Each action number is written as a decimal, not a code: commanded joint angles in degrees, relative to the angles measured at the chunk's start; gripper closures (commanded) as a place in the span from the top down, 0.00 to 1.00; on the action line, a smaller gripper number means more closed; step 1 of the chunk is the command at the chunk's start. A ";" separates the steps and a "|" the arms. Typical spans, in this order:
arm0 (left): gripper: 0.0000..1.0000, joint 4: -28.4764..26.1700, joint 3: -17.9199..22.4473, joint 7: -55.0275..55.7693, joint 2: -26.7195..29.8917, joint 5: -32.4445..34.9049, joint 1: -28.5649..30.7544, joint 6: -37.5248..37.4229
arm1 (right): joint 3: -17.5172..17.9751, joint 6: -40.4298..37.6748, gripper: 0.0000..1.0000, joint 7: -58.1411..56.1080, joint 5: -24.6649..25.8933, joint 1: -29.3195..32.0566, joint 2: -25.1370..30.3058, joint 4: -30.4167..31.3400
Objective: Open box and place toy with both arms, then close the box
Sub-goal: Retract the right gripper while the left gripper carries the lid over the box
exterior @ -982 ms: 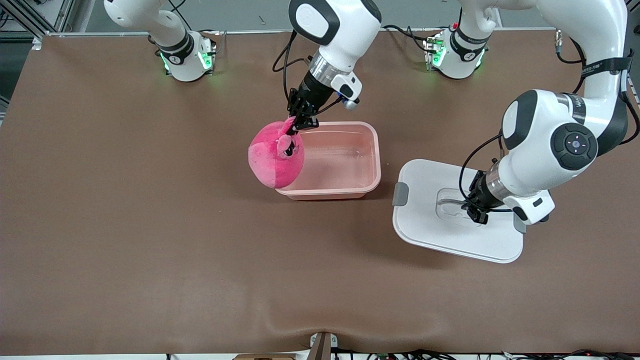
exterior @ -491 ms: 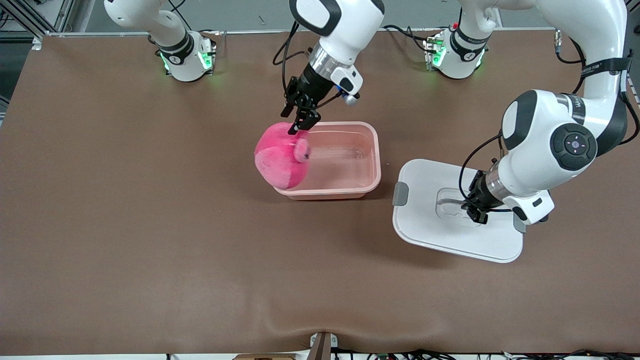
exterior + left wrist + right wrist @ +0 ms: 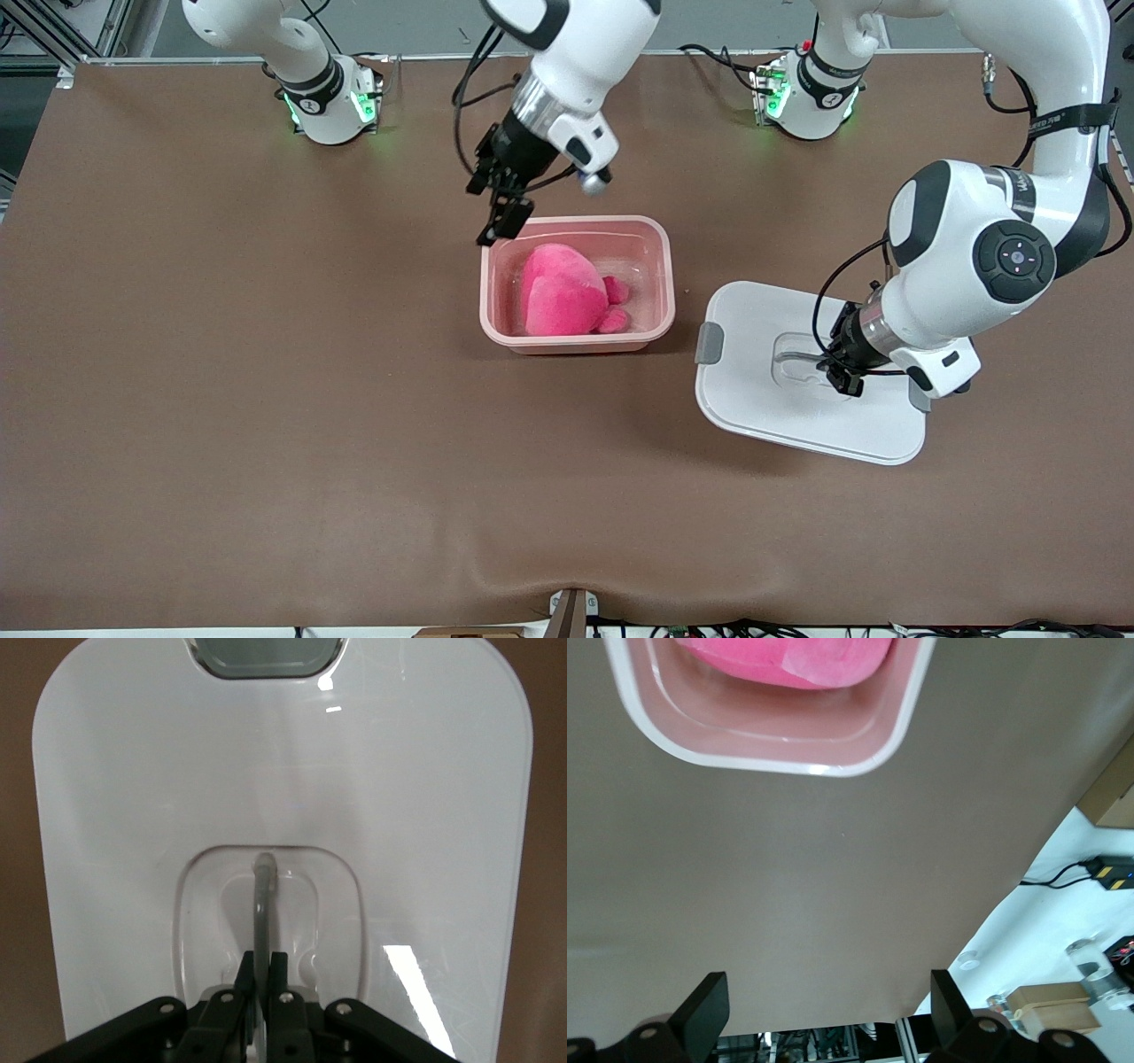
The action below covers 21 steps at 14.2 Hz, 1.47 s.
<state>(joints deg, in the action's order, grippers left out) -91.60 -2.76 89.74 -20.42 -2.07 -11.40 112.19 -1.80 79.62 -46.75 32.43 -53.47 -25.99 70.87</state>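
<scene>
The pale-pink box (image 3: pixel 664 306) stands open mid-table with the hot-pink plush toy (image 3: pixel 560 292) lying inside it. Its eyes are hidden. My right gripper (image 3: pixel 500 218) is open and empty, up over the box's corner toward the right arm's end. The right wrist view shows the box rim (image 3: pixel 788 762) and part of the toy (image 3: pixel 788 660). The white lid (image 3: pixel 780 416) is held up in the air beside the box, toward the left arm's end. My left gripper (image 3: pixel 842 377) is shut on the lid's grey handle (image 3: pixel 262 904), and the gripper (image 3: pixel 261 970) shows in the left wrist view.
The brown table mat (image 3: pixel 266 399) has a slight ripple at its front edge. The arm bases (image 3: pixel 328 102) stand along the back edge. A grey end clip (image 3: pixel 710 343) of the lid faces the box.
My right gripper let go of the toy, which dropped from the box's rim into the box. The gripper rose and drew back toward the right arm's base. The left arm has not moved.
</scene>
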 commanded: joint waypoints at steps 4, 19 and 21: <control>0.00 0.19 -0.40 -0.01 0.38 -1.44 -0.28 -0.66 | 0.57 7.38 1.00 0.25 -9.13 20.03 -0.11 -0.56; 0.00 2.92 -8.84 22.91 -0.50 0.92 -7.31 -0.48 | 0.65 13.89 1.00 26.08 -24.08 51.61 10.85 10.31; 0.00 3.01 -8.84 26.78 -0.59 2.15 -9.77 -0.48 | 0.65 16.52 1.00 26.97 -25.13 53.72 15.42 16.55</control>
<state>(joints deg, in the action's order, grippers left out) -90.08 -11.66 113.04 -20.45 -1.68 -19.23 112.26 -2.35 93.04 -22.17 9.28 -2.05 -17.88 77.88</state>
